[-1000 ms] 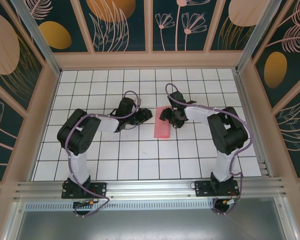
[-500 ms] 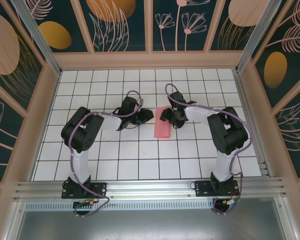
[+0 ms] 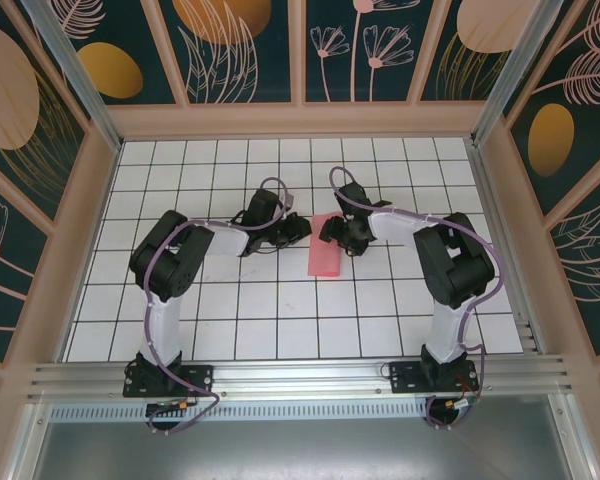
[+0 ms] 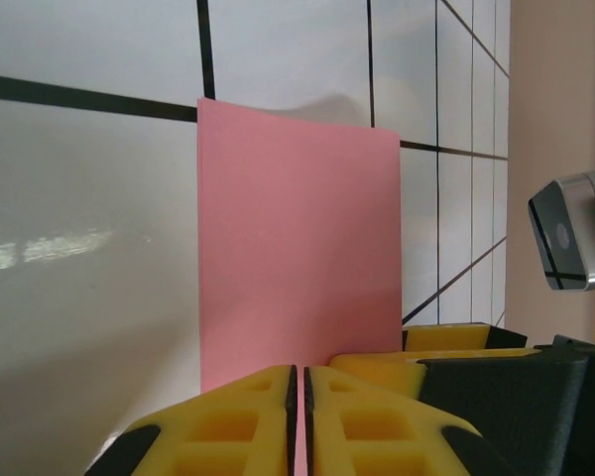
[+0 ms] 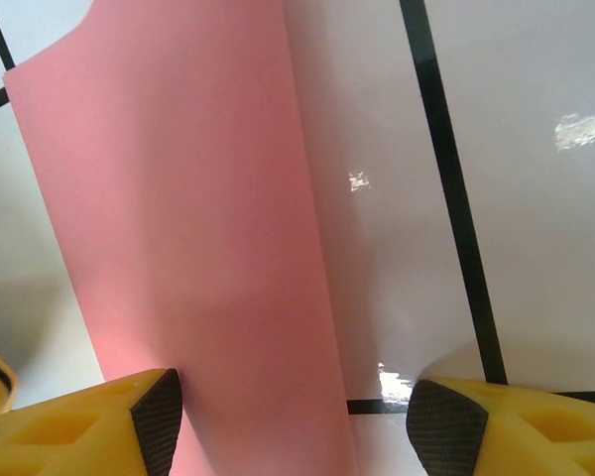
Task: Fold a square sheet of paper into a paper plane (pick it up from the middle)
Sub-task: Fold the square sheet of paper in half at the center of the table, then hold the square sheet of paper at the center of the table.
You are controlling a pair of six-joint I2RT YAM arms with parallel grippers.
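While the left gripper [image 4: 297, 421] pinches the edge of the square sheet of paper [image 4: 297, 228], the right gripper [image 5: 293, 412], jaws spread and empty, should pin it flat so edges line up.

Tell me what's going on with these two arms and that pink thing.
Two robot arms are working on a pink paper lying on the gridded table in front of them. It is a narrow rectangle, not yet a plane. The left gripper is closed at the paper's edge, and whether it pinches the paper is unclear. The right gripper is open, with one finger over the paper and the other over bare table.
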